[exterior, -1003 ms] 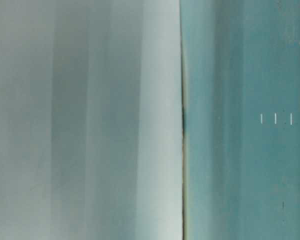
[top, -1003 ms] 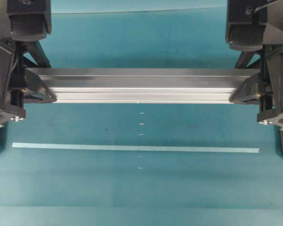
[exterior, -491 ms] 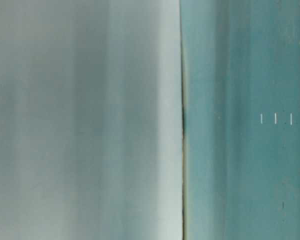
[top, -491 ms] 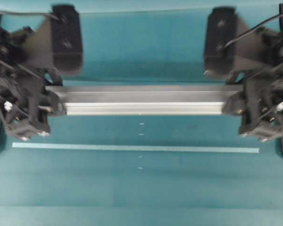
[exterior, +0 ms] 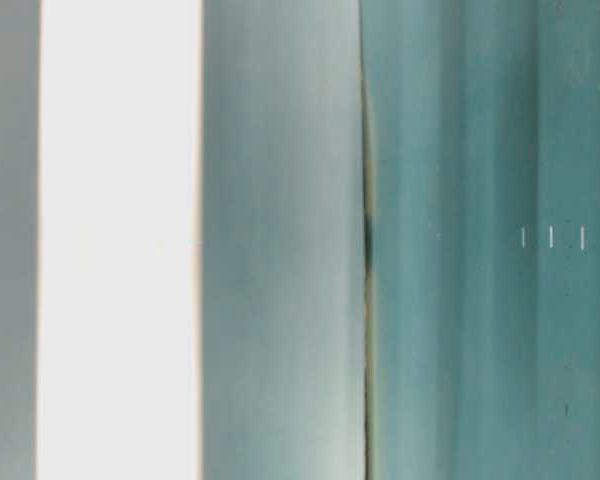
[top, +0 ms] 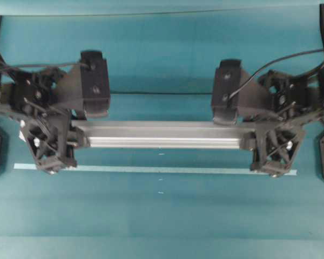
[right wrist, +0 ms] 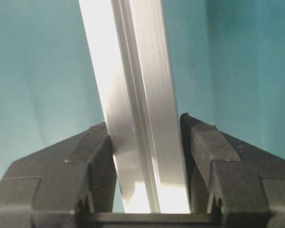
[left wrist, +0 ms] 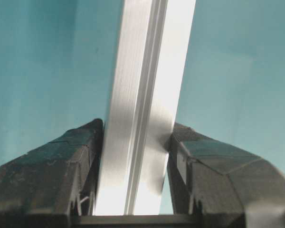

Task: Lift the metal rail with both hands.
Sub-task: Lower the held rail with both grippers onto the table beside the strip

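The metal rail [top: 162, 135] is a long silver grooved bar lying level across the middle of the overhead view, held above the teal table. My left gripper [top: 78, 137] is shut on its left end and my right gripper [top: 248, 141] on its right end. In the left wrist view the rail [left wrist: 142, 95] runs up between the black fingers [left wrist: 61, 161] of the left gripper [left wrist: 135, 128], which press both its sides. The right wrist view shows the same: the rail [right wrist: 133, 71] is clamped in the right gripper [right wrist: 145, 121].
A thin pale tape strip [top: 162, 170] lies on the table just in front of the rail, with small white tick marks [top: 161, 192] near its middle. Black arm bases stand at both side edges. The table-level view is blurred, with a bright band [exterior: 120, 240].
Rail and both grippers have dropped away from the overhead camera, look smaller, and have shifted toward the tape strip. Both grips are unchanged.
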`<action>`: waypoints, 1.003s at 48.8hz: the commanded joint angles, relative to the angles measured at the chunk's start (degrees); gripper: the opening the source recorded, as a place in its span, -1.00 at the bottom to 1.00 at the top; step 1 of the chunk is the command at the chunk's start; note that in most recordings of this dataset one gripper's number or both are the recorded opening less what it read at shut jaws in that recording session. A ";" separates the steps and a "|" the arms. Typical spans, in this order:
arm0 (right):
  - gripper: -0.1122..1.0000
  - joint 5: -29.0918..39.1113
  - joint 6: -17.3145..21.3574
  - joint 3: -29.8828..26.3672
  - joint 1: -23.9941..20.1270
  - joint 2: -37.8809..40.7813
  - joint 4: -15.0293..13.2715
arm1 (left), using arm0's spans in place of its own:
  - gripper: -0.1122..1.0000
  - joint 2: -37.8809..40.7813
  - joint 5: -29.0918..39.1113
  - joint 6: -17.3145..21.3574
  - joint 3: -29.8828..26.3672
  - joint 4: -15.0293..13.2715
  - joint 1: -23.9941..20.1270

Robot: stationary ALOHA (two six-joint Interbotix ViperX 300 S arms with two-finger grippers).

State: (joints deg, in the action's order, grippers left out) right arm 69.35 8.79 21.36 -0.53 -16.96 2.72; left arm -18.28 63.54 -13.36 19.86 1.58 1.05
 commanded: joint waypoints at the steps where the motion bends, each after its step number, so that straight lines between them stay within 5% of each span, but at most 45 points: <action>1: -0.05 -1.85 0.35 1.23 0.09 0.18 0.09 | -0.19 -0.18 -2.64 -1.41 1.76 0.26 -0.35; 20: -0.05 -11.87 -2.29 8.79 -0.26 5.45 0.09 | -0.19 3.60 -11.43 -1.49 9.49 0.26 -0.70; 49: -0.06 -23.03 -6.15 13.01 -1.49 15.29 0.09 | -0.19 11.60 -25.40 -1.58 17.75 0.26 -1.49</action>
State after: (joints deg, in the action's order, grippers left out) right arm 47.72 2.81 34.63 -1.23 -2.02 2.64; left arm -6.77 39.99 -13.80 37.71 1.76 0.62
